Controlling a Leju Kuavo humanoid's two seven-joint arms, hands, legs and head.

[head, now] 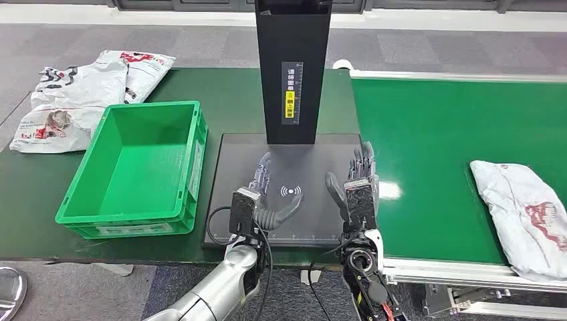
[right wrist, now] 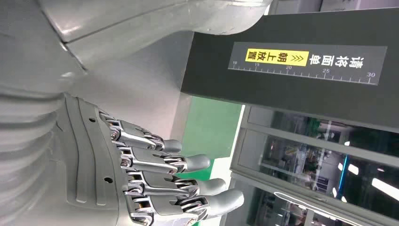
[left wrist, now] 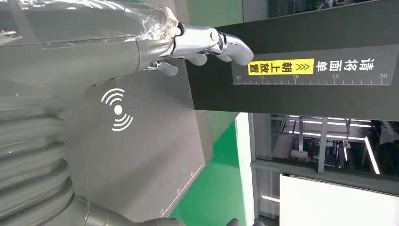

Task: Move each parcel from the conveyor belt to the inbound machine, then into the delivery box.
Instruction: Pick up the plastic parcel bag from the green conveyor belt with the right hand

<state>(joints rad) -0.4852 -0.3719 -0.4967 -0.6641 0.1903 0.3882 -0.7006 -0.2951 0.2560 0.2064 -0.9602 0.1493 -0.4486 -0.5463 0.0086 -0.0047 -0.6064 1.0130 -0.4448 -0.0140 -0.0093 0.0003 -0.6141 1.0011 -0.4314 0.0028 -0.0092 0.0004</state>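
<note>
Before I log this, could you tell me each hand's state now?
Left hand: open, holding nothing.
Right hand: open, holding nothing.

Green crate (head: 134, 167); black scanner pad (head: 314, 150), white signal mark; white parcel (head: 528, 214), red print; green belt (head: 428, 127).
</note>
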